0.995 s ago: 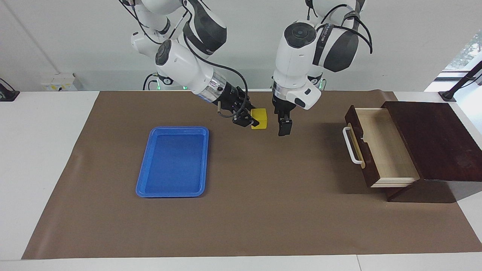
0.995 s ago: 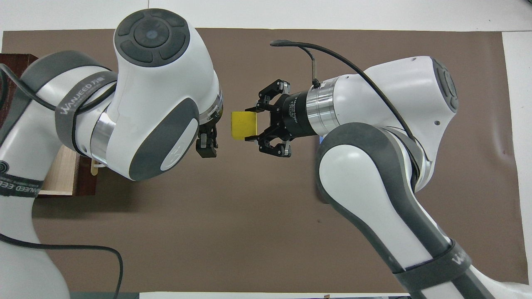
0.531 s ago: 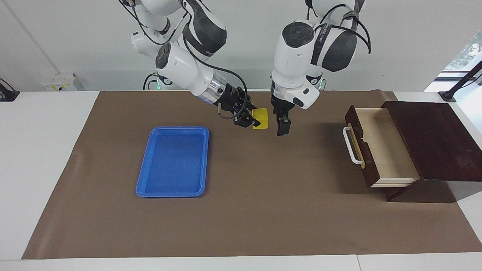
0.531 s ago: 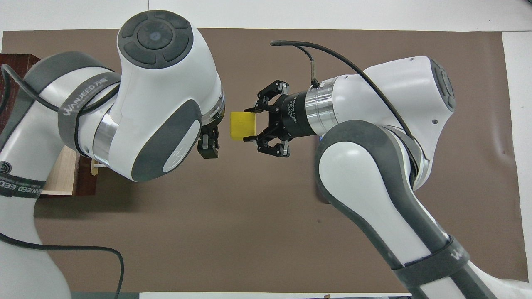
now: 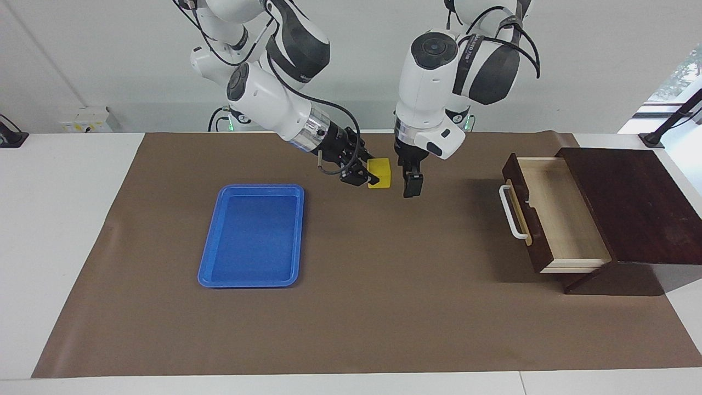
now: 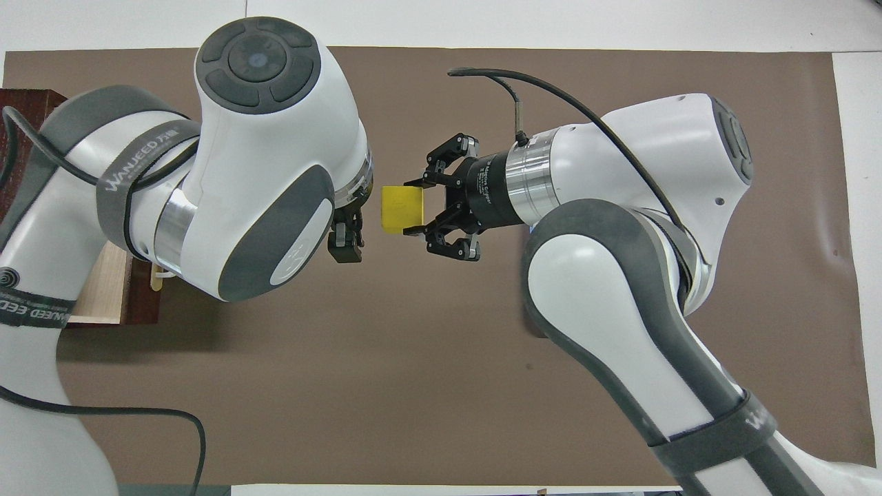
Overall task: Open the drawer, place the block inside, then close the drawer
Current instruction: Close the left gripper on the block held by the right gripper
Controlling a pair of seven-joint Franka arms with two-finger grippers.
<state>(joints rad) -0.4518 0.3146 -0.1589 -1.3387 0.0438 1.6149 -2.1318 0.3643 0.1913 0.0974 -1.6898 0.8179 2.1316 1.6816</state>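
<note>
The yellow block [image 5: 380,172] is held in the air over the brown mat by my right gripper [image 5: 372,175], which is shut on it. In the overhead view the block [image 6: 402,208] sticks out of the right gripper [image 6: 413,208] toward the left arm. My left gripper [image 5: 412,186] points down beside the block with a small gap between them; it also shows in the overhead view [image 6: 344,246]. The drawer [image 5: 554,214] stands pulled out of the dark wooden box [image 5: 630,203] at the left arm's end of the table. Its pale interior is empty and its white handle [image 5: 513,211] faces the table's middle.
A flat blue tray [image 5: 252,236] lies empty on the brown mat [image 5: 384,307] toward the right arm's end. In the overhead view the left arm covers most of the drawer [image 6: 103,289].
My left gripper has shifted slightly toward the block. My right gripper, with the block in it, has stayed at the same height. Both have barely moved in the last half second.
</note>
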